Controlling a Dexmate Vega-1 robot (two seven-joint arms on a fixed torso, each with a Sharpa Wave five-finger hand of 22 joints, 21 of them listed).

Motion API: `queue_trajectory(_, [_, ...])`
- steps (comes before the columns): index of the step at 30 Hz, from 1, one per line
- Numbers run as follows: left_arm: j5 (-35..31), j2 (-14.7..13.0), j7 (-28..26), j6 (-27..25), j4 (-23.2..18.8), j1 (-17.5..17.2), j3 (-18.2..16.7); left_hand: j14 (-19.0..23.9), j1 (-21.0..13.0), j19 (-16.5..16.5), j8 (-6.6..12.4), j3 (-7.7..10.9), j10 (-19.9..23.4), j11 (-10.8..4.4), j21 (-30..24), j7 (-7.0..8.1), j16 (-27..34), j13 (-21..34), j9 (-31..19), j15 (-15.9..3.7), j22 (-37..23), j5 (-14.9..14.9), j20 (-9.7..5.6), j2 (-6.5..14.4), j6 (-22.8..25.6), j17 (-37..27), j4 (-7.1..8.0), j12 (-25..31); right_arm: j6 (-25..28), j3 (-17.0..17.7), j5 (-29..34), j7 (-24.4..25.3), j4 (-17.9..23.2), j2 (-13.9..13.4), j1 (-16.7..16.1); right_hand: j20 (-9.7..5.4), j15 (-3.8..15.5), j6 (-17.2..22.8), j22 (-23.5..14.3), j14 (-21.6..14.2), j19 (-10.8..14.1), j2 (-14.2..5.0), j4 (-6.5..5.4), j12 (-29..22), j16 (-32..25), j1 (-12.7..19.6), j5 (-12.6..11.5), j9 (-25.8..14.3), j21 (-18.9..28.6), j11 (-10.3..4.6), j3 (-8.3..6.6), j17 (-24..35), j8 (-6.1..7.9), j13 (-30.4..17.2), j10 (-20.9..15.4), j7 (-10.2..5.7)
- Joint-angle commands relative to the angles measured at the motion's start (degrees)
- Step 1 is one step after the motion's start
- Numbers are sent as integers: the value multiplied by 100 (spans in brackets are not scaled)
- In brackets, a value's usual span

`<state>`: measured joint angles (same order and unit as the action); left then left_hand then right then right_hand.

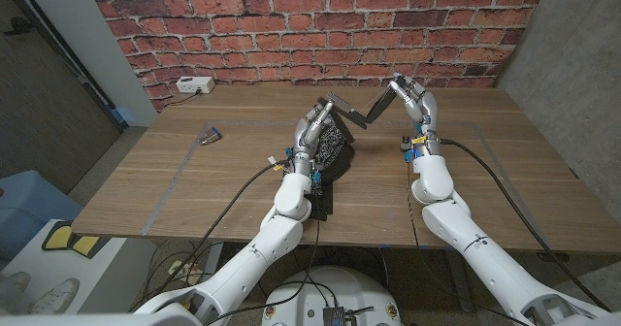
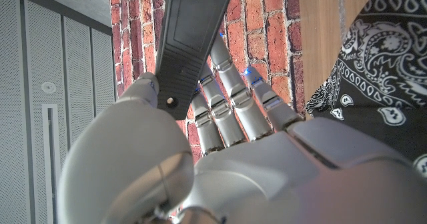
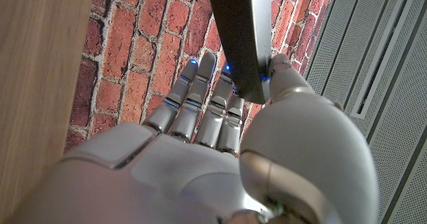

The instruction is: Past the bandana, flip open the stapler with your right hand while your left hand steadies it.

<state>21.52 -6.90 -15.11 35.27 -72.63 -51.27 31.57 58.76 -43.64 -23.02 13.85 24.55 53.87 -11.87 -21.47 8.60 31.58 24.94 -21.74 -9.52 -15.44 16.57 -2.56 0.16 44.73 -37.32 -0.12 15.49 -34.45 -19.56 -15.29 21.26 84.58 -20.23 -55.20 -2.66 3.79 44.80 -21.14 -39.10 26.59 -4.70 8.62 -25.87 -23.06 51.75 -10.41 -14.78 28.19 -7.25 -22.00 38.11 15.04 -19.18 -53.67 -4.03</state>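
The dark grey stapler [image 1: 361,115] hangs spread open in a V above the table, just past the black paisley bandana [image 1: 330,147]. My left hand [image 1: 314,124] grips one arm of it over the bandana's far edge. My right hand [image 1: 413,99] holds the other arm's tip, raised higher. In the left wrist view that stapler arm [image 2: 190,44] lies between the thumb and fingers of my left hand [image 2: 233,157], with the bandana [image 2: 373,57] beside it. In the right wrist view the other stapler arm [image 3: 243,37] is pinched between the thumb and fingers of my right hand [image 3: 200,157].
A white box [image 1: 194,85] stands at the table's back left against the brick wall. A small purple object [image 1: 209,138] lies on the left half of the wooden table [image 1: 505,171]. Tape lines mark a rectangle on the tabletop.
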Motion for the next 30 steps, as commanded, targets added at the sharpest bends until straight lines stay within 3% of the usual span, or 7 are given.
queue_trajectory(1, [30, 96, 88, 257, 249, 78, -46, -50, -959, -28, -5, 14, 75, -24, -62, 197, 17, 26, -16, -383, -19, 46, 3, 931, 171, -23, -24, -16, 15, 36, -23, 88, -35, 77, -27, -296, 992, 320, -28, -30, -60, -641, -349, -16, 23, 631, -17, -27, 38, -153, -405, 7, 15, -12, -162, -242])
queue_trajectory(7, [10, 116, 96, 337, 320, 137, -80, -56, -955, -80, -5, 4, 81, -22, -90, 172, 23, 34, -30, -381, -5, 56, -102, 938, 188, -59, -3, -35, -31, 64, -69, 115, -70, 112, -52, -298, 993, 326, -31, -39, -75, -637, -345, -12, 36, 637, -15, -29, 59, -143, -414, 12, 9, 2, -171, -239])
queue_trajectory(25, [-24, 201, 73, 578, 475, 203, -154, -69, -947, -81, -18, -11, 95, -22, -99, 163, 18, 46, -44, -379, 22, 67, -112, 935, 180, -94, 23, -56, -103, 124, -180, 140, -106, 174, -100, -288, 993, 354, -34, -78, -117, -632, -337, -23, 59, 648, -8, -34, 118, -126, -428, 37, -4, 2, -196, -230])
queue_trajectory(30, [-45, 303, 68, 850, 623, 252, -193, -70, -945, -79, -21, -13, 98, -22, -100, 159, 17, 49, -44, -378, 30, 71, -110, 936, 186, -103, 31, -62, -129, 138, -296, 67, -111, 179, -101, -288, 993, 356, -34, -97, -120, -630, -336, -26, 57, 649, -6, -35, 134, -115, -427, 47, -8, 0, -200, -223])
